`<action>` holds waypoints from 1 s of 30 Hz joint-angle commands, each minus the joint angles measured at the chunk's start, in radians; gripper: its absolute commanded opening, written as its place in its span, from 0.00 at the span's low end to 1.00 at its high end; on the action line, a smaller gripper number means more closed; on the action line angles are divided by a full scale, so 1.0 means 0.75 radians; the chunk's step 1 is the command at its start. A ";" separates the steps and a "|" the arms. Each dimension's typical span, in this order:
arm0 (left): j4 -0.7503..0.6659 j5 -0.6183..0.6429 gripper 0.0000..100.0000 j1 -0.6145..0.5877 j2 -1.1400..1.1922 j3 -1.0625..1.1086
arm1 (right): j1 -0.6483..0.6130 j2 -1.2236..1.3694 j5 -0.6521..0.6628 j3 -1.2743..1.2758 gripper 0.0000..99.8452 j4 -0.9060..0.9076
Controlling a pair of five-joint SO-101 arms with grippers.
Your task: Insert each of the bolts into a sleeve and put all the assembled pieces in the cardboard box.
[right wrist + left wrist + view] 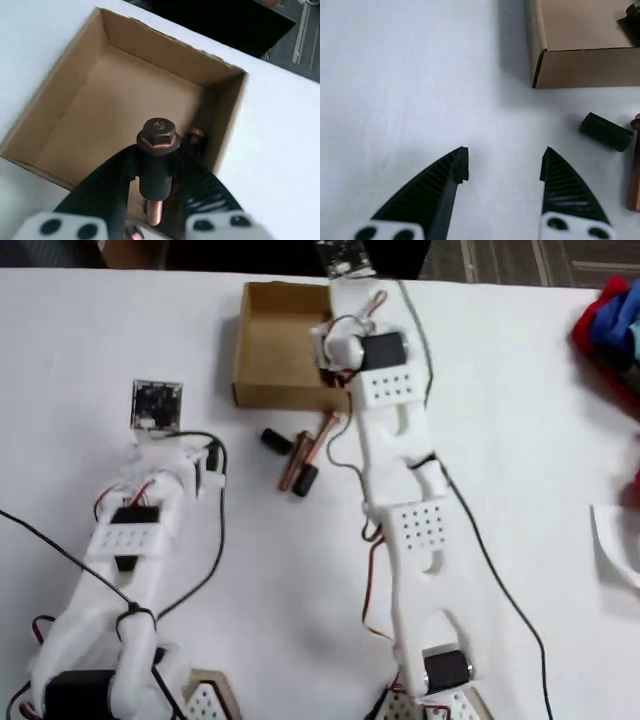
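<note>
Clamped in my right fingers (112,182), a sleeve (157,175) with its bolt (159,134) seated hung over the cardboard box (125,95) by the far edge of the desk (520,360), while my left fingers (445,175) gaped empty and loose bolts (297,462) and sleeves (276,440) lay unjoined at its middle.

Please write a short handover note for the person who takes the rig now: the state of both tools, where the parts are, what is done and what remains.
Left tool: open, empty, over the table near the box.
Right tool: shut on a bolt in its sleeve, above the box.
In the box: one copper piece, hard to make out.
On the table: two bolts, two sleeves, loose.
Done: two pieces assembled, one still held. To do: release it into the box, assemble and box the rest.
</note>
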 commanded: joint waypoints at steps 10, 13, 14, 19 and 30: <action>-0.023 -0.008 0.25 0.037 -0.043 0.005 | -0.052 0.171 0.008 -0.092 0.02 -0.267; -0.023 -0.008 0.25 0.039 -0.043 0.005 | -0.050 0.228 0.008 -0.092 0.02 -0.267; -0.023 -0.008 0.25 0.039 -0.043 0.005 | -0.050 0.247 0.008 -0.092 0.02 -0.267; -0.020 -0.008 0.25 0.039 -0.043 0.005 | -0.050 0.298 0.008 -0.094 0.02 -0.269; -0.020 -0.008 0.25 0.039 -0.043 0.005 | -0.048 0.298 0.018 -0.094 0.09 -0.259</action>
